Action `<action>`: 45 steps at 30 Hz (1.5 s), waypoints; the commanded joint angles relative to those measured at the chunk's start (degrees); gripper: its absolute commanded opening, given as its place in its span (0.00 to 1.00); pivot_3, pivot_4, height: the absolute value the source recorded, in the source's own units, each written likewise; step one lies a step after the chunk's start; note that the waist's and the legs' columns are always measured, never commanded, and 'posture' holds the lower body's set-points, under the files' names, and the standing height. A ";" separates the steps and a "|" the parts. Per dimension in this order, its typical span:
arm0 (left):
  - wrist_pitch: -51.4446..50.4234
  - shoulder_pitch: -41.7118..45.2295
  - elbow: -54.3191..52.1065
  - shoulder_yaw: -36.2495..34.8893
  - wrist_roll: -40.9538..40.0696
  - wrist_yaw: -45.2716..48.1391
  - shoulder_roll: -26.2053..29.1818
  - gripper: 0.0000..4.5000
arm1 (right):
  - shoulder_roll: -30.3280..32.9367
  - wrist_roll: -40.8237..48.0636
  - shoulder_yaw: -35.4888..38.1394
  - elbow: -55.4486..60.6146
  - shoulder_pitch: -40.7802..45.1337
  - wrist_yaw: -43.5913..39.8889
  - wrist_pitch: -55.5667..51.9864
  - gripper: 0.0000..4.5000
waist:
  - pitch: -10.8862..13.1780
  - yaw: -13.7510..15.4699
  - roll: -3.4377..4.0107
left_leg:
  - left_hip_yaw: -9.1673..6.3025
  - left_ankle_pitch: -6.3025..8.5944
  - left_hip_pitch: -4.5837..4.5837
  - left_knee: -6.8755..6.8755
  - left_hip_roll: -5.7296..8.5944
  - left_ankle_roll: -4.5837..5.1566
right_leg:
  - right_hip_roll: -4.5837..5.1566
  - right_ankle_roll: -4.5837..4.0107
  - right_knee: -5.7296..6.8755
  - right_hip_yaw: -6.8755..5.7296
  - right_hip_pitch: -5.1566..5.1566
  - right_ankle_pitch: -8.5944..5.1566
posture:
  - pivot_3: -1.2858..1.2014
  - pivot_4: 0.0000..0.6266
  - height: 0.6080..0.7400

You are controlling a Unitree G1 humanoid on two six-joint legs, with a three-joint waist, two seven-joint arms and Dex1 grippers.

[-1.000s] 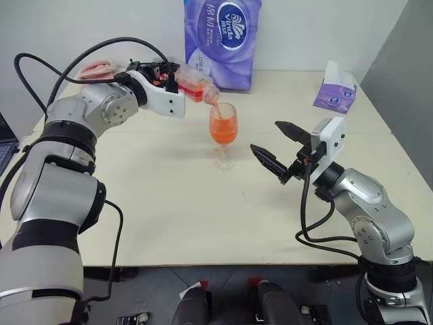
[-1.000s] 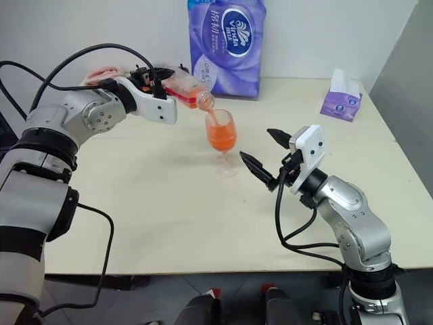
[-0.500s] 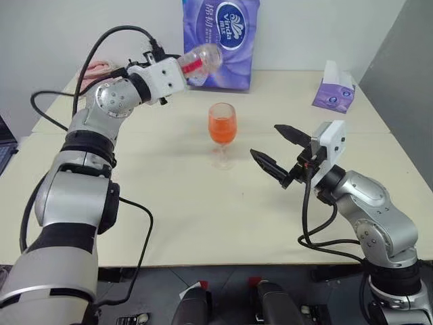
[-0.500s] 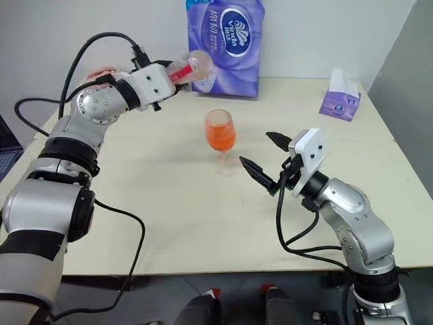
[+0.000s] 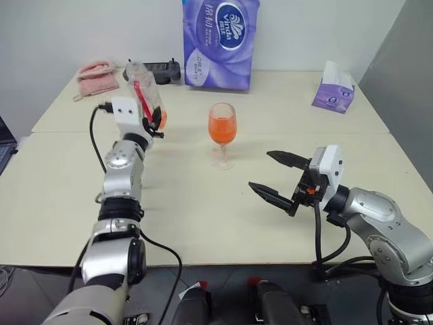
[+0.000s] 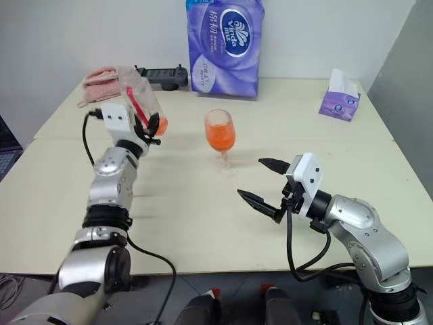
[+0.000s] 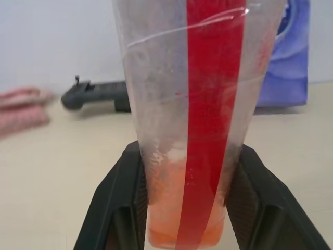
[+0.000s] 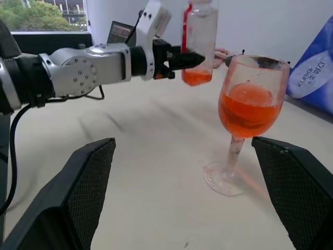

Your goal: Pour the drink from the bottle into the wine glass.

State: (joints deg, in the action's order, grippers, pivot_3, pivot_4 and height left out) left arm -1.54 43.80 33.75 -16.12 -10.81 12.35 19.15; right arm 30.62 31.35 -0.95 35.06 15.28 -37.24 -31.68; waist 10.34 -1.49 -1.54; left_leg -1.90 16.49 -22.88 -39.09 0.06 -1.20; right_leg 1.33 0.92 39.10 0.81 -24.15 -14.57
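my left gripper (image 5: 150, 122) is clamped on the bottle (image 5: 145, 93), one black finger (image 7: 115, 200) on each side of its lower body, down near the base. the bottle stands nearly upright above my fingers, its long axis running up and down with the top leaning slightly away toward the far left, its red label strip (image 7: 210, 120) running lengthwise up the side that faces my wrist. a small pool of the drink (image 7: 179, 219) sits at the bottom of it, level with my fingers; the rest of the bottle is clear. it is held above the table (image 5: 203, 203), to the left of the wine glass (image 5: 222, 134) and apart from it

the wine glass stands upright on its foot near the middle of the table, its bowl more than half full of orange-red liquid. my right gripper (image 5: 277, 177) hangs to the right of the glass and nearer to me, its two fingers spread wide apart and pointing toward the left, holding nothing and touching nothing

a second ago the bottle lay tipped with its mouth over the rim of the glass and a stream running in; half a second ago it was lifted back and lying almost level; now it is turned up on end, lower and further left. my right gripper has drawn back a little from the glass. the glass itself has stayed put
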 commanded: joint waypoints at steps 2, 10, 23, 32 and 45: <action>-1.05 -3.32 -5.79 -2.07 -2.62 -1.97 -0.92 0.37 | -0.46 1.05 0.27 1.03 1.77 0.40 0.03 1.00 | -0.06 0.02 -0.06 | 0.01 -0.01 0.03 0.01 0.00 -0.01 | 0.00 0.00 0.00 0.00 0.02 0.00 | 0.52 0.24 1.00; 1.11 -7.55 -1.04 -1.05 -1.85 -0.59 -0.49 0.37 | -1.30 1.15 0.62 1.28 1.50 2.60 -0.73 1.00 | -0.13 0.11 -0.17 | -0.03 0.00 0.04 0.02 0.04 0.00 | 0.00 0.00 -0.01 -0.02 0.04 0.00 | 0.52 0.24 1.00; 6.65 -7.01 5.26 1.05 0.48 2.89 1.04 0.90 | -2.05 0.23 0.18 1.81 -1.35 3.57 0.22 1.00 | -0.24 0.12 -0.25 | 0.01 0.02 0.08 0.04 0.05 0.04 | -0.01 0.00 -0.02 -0.06 0.06 0.00 | 0.52 0.24 1.00; 2.21 -11.03 -0.60 1.71 -0.16 4.40 0.87 1.00 | -1.14 -1.07 0.70 1.19 -3.86 2.86 1.19 1.00 | -0.26 0.07 -0.26 | 0.00 0.03 0.08 0.04 0.05 0.04 | -0.01 0.00 -0.02 -0.05 0.06 0.00 | 0.52 0.24 1.00; -25.63 -27.92 -41.74 4.73 -3.41 -4.31 -3.69 1.00 | -11.36 -16.57 5.93 2.20 -12.19 32.16 -10.66 1.00 | -0.45 0.70 -0.28 | -0.07 0.01 0.06 0.06 0.01 0.00 | 0.16 0.00 -0.02 0.13 0.08 0.00 | 0.52 0.24 1.00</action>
State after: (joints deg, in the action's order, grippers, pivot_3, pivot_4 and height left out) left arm -26.22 15.88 -3.71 -12.00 -14.85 9.08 15.45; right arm 19.44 16.22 4.83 33.85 3.01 -7.02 -42.06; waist 9.89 -0.79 -1.82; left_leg -1.97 16.50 -22.81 -39.03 0.08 -1.19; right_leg 1.49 0.92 39.08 0.94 -24.06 -14.57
